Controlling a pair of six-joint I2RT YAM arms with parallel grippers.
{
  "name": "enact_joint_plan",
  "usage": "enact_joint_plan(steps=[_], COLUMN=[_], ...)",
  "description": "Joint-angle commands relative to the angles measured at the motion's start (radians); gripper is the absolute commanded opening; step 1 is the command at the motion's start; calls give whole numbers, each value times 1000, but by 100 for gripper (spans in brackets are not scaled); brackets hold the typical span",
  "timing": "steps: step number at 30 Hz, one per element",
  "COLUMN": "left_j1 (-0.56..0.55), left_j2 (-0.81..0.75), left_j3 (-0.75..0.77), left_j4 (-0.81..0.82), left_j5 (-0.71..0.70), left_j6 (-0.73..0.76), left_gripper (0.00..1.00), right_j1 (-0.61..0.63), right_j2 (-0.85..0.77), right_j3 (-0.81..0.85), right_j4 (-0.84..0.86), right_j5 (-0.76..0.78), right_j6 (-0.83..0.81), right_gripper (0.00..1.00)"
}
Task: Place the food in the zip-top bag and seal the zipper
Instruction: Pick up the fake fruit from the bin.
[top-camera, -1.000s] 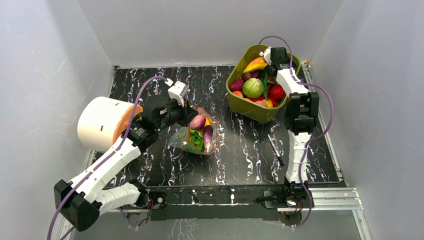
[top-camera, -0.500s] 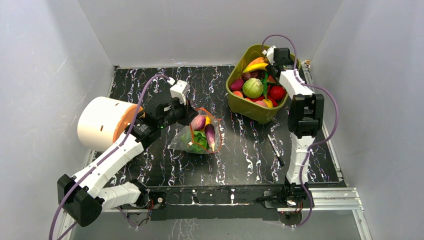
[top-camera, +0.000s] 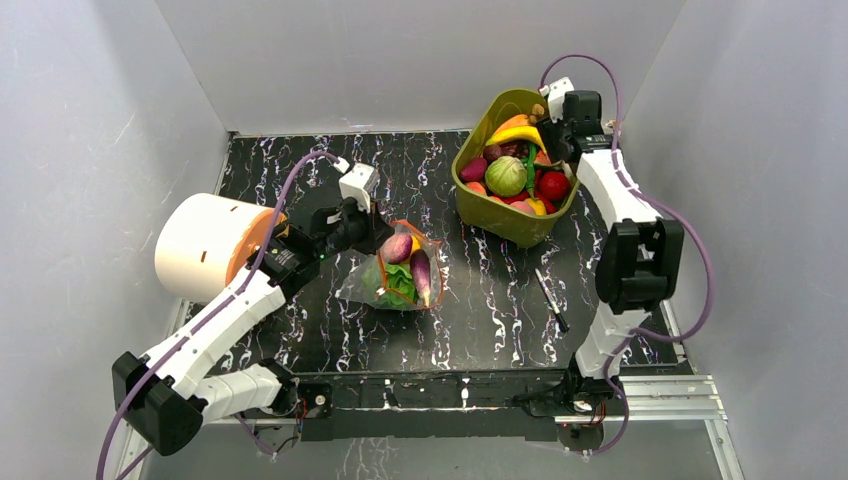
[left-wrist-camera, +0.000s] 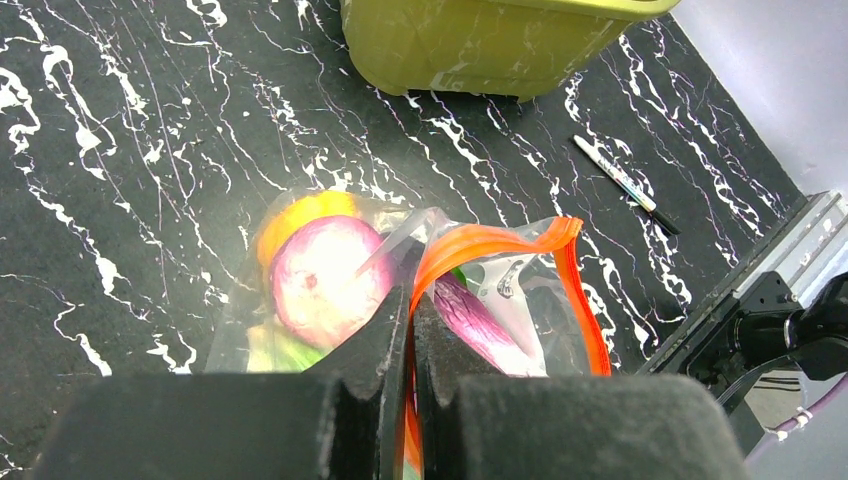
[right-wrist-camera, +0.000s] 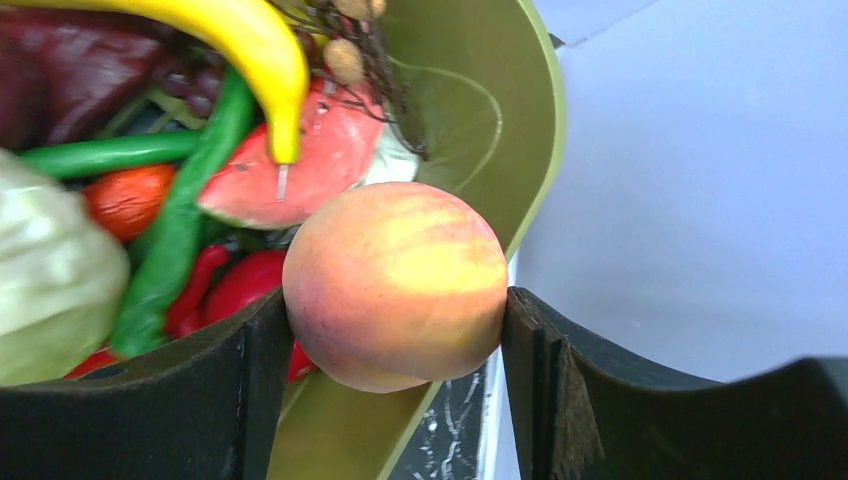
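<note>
The clear zip-top bag (top-camera: 400, 270) lies mid-table with its orange-red zipper (left-wrist-camera: 520, 240) mouth gaping. Inside are a purple-pink round vegetable (left-wrist-camera: 320, 280), a purple eggplant (left-wrist-camera: 470, 310), green lettuce (top-camera: 395, 285) and something yellow-orange (left-wrist-camera: 300, 212). My left gripper (top-camera: 372, 232) is shut on the zipper strip at the bag's left edge; it also shows in the left wrist view (left-wrist-camera: 412, 300). My right gripper (top-camera: 560, 125) is over the far right rim of the olive tub (top-camera: 480, 215), shut on a peach (right-wrist-camera: 395, 285) and holding it above the rim.
The tub holds several toy foods: banana (top-camera: 512, 132), pale green cabbage (top-camera: 506, 176), red pieces, green beans (right-wrist-camera: 180, 230). A black-and-white pen (top-camera: 551, 298) lies right of the bag. A white and orange cylinder (top-camera: 205, 245) stands at the left. Grey walls close in on three sides.
My right gripper has risen and moved to the tub's rim with the peach. My left gripper has shifted slightly, still holding the bag's mouth.
</note>
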Motion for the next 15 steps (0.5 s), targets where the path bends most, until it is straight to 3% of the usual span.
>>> enact_joint_plan(steps=[1, 15], left_j1=[-2, -2], left_j2=[-49, -66], left_j3=[13, -15], left_j4=[-8, -11], left_j5=[-4, 1], left_j6=[-10, 3], left_gripper=[0, 0], right_j1=[26, 102], right_j2=[-175, -513], right_j3=[-63, -394], right_j4=[27, 127], right_j5=[-130, -419], right_j6=[128, 386], right_gripper=[50, 48])
